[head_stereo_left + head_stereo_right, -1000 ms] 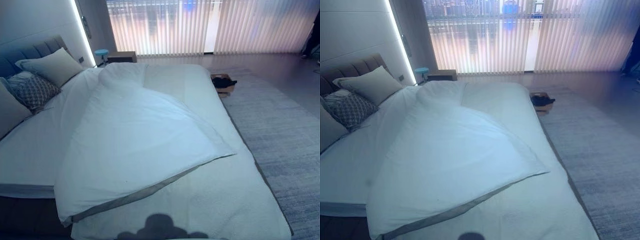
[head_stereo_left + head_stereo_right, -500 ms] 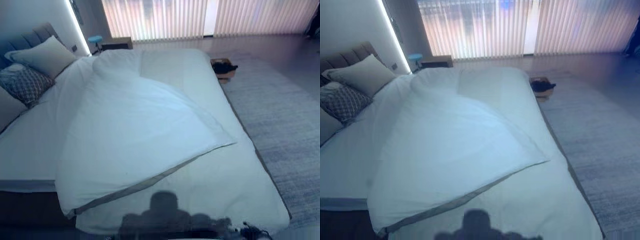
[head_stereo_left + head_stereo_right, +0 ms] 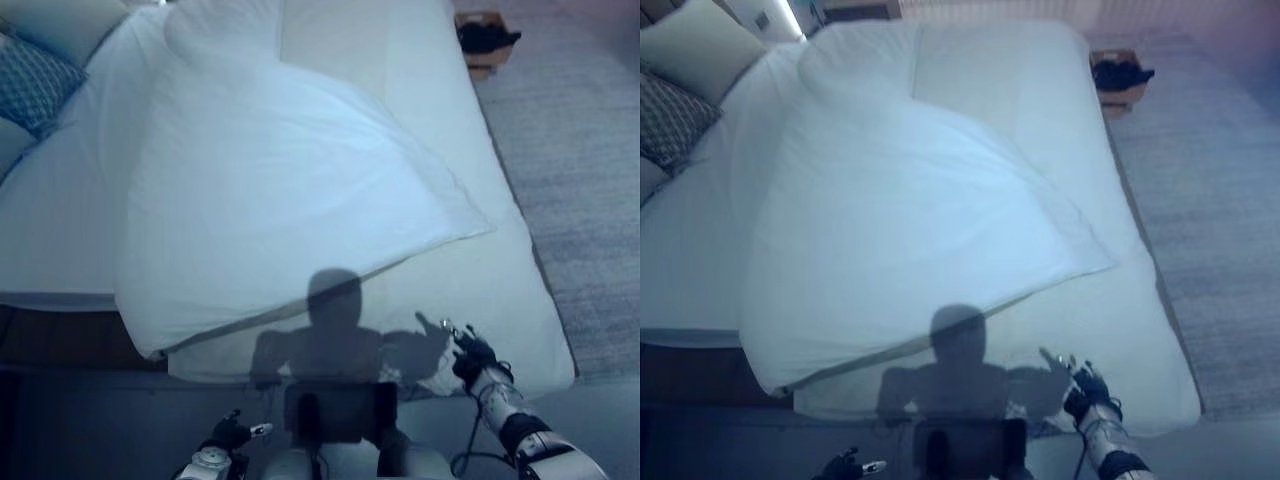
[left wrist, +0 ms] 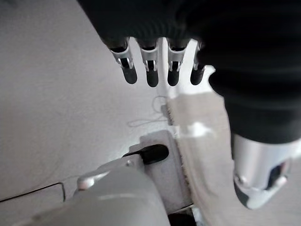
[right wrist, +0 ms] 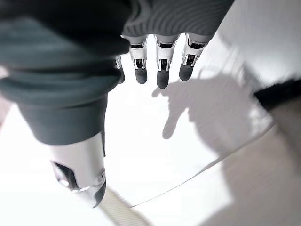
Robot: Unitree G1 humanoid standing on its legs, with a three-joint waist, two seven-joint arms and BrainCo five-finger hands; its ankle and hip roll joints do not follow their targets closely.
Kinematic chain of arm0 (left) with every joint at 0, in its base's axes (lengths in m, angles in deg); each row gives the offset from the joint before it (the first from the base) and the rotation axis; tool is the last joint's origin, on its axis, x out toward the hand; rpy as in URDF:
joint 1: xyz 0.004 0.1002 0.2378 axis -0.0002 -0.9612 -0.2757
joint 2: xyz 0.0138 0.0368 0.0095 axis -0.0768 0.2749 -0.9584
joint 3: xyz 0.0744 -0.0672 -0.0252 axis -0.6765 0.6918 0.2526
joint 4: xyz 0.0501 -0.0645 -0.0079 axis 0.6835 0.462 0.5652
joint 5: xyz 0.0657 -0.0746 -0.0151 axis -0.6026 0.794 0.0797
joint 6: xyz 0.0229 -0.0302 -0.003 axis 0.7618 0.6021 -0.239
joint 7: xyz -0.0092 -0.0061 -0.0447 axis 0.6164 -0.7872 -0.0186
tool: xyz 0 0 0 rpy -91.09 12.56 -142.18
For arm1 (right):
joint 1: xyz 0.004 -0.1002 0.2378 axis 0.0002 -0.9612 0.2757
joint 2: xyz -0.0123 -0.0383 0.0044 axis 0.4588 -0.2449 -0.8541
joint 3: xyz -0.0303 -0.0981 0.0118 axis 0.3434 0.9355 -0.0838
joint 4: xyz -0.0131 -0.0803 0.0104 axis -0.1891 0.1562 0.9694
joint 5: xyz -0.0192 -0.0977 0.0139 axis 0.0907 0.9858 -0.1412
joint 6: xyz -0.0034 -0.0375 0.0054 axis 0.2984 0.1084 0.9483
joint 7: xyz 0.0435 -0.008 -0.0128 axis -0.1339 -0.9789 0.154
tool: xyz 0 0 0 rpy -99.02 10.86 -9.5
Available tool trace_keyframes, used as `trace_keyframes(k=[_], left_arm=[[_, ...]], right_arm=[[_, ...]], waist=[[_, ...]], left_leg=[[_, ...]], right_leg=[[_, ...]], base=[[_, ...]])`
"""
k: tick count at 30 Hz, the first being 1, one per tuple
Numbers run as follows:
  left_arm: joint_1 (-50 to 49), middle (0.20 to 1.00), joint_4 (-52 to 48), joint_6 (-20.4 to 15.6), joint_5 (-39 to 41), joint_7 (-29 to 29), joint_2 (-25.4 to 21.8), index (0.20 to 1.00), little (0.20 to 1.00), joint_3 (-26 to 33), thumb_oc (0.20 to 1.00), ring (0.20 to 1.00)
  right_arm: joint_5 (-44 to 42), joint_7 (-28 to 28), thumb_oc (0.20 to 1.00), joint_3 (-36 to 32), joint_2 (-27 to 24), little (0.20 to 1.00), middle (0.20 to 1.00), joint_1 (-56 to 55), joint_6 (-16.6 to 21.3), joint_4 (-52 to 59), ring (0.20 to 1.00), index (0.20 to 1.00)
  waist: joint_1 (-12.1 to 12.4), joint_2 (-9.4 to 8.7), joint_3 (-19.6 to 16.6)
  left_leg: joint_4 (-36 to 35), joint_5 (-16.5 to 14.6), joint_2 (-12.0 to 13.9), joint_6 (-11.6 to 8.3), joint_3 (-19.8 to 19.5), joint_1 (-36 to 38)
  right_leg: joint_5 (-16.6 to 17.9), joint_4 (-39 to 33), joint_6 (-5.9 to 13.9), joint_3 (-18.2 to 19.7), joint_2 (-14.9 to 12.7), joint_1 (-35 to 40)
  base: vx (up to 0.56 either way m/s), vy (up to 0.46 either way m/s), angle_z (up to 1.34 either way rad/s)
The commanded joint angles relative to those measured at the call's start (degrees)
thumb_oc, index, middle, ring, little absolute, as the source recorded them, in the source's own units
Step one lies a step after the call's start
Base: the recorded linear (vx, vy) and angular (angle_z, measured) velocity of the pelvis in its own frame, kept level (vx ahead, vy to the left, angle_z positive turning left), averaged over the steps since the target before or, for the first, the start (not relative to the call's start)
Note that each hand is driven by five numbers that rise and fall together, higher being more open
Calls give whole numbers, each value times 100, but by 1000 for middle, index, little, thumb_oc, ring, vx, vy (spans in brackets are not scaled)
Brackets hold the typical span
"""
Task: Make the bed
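Observation:
The bed (image 3: 500,300) lies crosswise ahead of me, under a white sheet. A white duvet (image 3: 290,190) is thrown across it at a slant. Its grey-lined edge (image 3: 300,312) runs from the near left corner up to a point at the right side. My right hand (image 3: 472,358) hovers open at the bed's near right corner, and its straight fingers (image 5: 160,63) stand just above the white bedding (image 5: 155,141). My left hand (image 3: 228,434) hangs low by the near side of the bed. It is open, with its fingers (image 4: 150,68) over the floor.
A patterned cushion (image 3: 670,115) and a plain pillow (image 3: 695,45) lie at the head on the far left. An open box (image 3: 485,35) with dark things in it stands on the floor at the far right. A grey rug (image 3: 580,200) runs along the bed's right side.
The camera has tipped down, so the window has left the view and the near side of the bed shows. Both hands have come into view at the bottom. The duvet lies as before.

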Motion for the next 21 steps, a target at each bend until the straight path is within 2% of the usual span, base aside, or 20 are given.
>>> trace_keyframes(k=[1,10,21], left_arm=[[200,1000,145,-1,288,122,45,1000,1000,-227,1000,1000],[151,1000,-323,-37,650,124,166,1000,1000,-619,1000,1000],[162,1000,-937,-86,1022,201,159,1000,1000,-974,1000,1000]], right_arm=[[-600,205,1000,-62,123,1000,1000,396,426,333,1000,1000],[-893,545,1000,-160,-279,1000,1000,1973,709,106,1000,1000],[-1174,892,1000,-280,-1034,1000,1000,3612,1026,-283,1000,1000]], waist=[[98,-257,56],[261,-80,408],[446,86,831]], left_leg=[[-4,-96,-460,133,58,-164],[-4,-4,-485,144,59,-660],[-4,164,-467,154,-110,-1332]], right_leg=[[40,245,398,361,-257,-92],[70,345,399,393,-271,-611],[-33,905,344,319,-261,-1477]], base=[[0,0,0],[2,3,0],[-3,-2,0]])
